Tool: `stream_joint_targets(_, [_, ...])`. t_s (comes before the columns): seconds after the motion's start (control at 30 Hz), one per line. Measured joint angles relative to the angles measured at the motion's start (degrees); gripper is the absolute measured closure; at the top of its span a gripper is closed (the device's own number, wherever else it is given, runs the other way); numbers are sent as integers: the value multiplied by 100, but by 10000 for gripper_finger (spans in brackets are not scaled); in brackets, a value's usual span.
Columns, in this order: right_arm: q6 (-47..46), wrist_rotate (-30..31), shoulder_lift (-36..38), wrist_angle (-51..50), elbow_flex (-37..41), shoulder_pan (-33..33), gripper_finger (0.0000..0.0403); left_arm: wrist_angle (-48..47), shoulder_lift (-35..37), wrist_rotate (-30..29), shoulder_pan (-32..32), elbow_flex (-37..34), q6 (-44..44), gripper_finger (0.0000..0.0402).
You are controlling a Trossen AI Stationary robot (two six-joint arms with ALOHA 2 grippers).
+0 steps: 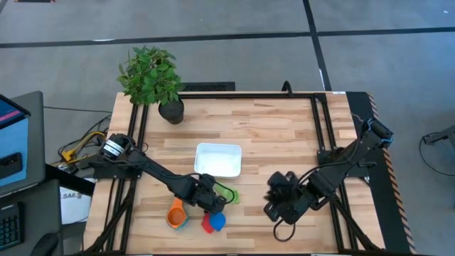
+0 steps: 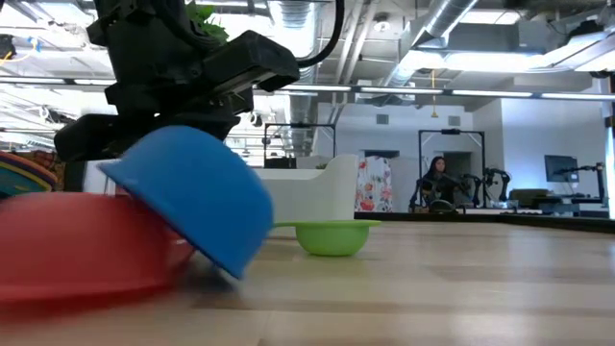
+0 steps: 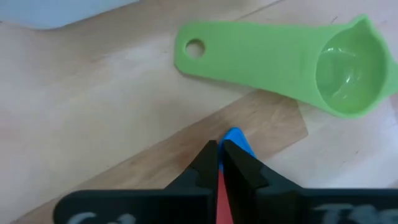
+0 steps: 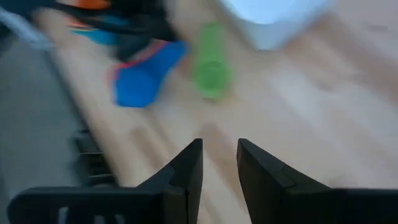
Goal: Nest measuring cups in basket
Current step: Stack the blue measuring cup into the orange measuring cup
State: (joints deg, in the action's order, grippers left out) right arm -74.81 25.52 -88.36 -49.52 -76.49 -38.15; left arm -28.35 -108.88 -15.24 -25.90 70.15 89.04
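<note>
The left tool (image 1: 210, 201) is pinching shut on the blue cup's (image 2: 197, 197) handle, that cup tilting against the red cup (image 2: 77, 252) beneath, with the basket (image 1: 218, 158) just beyond, and I'm thinking so thin a grip risks slipping when lifted.

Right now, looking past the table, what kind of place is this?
Probably a robotics lab or workshop: exposed ceiling ducts, a person seated among equipment stands, and a wooden table in a black frame with two robot arms.
</note>
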Motion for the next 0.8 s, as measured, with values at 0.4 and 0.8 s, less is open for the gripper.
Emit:
stream_joint_targets(0.4, [194, -271, -9, 2540, 1055, 155, 282, -172, 4, 40, 110, 622, -497, 401])
stream_joint_targets(0.8, [57, -192, 330, 1846, 1056, 131, 284, -172, 7, -514, 305, 1769, -1532, 401])
